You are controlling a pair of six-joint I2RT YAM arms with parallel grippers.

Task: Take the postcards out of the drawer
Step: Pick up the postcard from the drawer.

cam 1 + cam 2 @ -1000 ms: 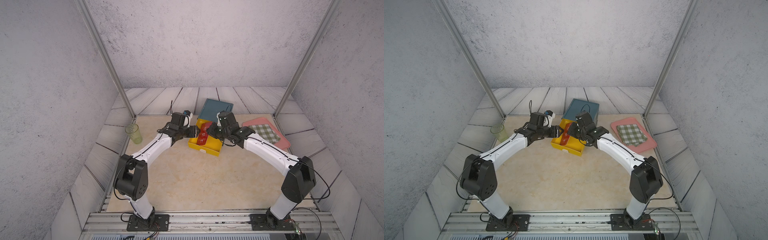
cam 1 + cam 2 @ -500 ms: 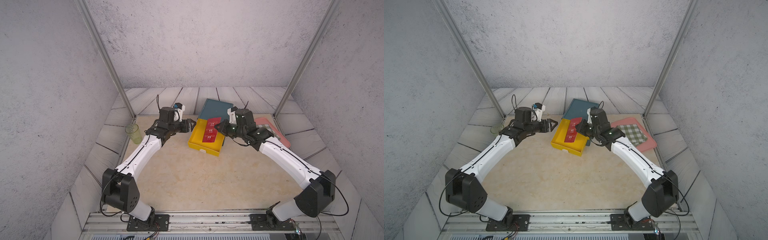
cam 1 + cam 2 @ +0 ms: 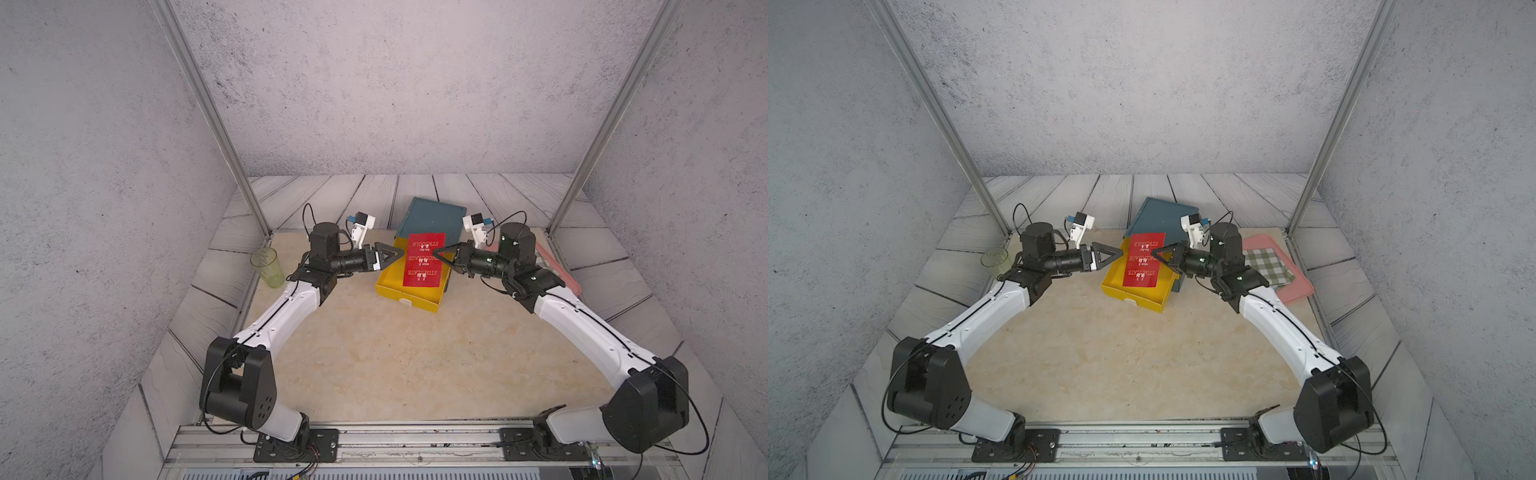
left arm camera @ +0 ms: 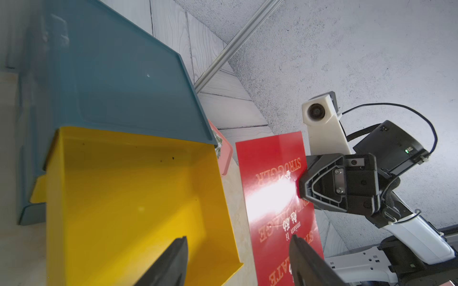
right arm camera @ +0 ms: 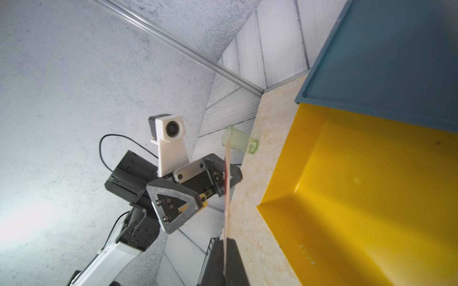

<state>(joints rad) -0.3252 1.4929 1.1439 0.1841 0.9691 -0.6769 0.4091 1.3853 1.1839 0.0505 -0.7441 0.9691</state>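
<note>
In the left wrist view my right gripper [image 4: 300,188] sits at centre right. Its jaws are pressed together on the long edge of the flat red rectangular postcards with white lettering [image 4: 270,158], and a bright glare runs across their face. They hang in the air to the right of the open yellow plastic drawer [image 4: 124,198], whose floor is bare. My left gripper [image 4: 238,262] shows at the bottom edge with its jaws spread wide and nothing between them.

In the right wrist view the postcards [image 5: 226,198] appear edge-on as a thin line, rising from my pinching fingers at bottom centre.

In both top views my right gripper [image 3: 434,252] [image 3: 1152,252] holds the postcards [image 3: 424,259] [image 3: 1144,259] by their right edge. My left gripper [image 3: 401,253] [image 3: 1121,252] stands just beside their left edge; I cannot tell whether it touches. The cards overlap so that three lines of lettering show, and they cover the middle of the drawer [image 3: 409,297].

Just above it in the frame is the teal plastic cabinet [image 3: 432,214] that the drawer slides out of. At centre left stands a green translucent cup [image 3: 268,268]. At centre right a pink tray [image 3: 1296,286] carries a green-checked cloth [image 3: 1266,266].
</note>
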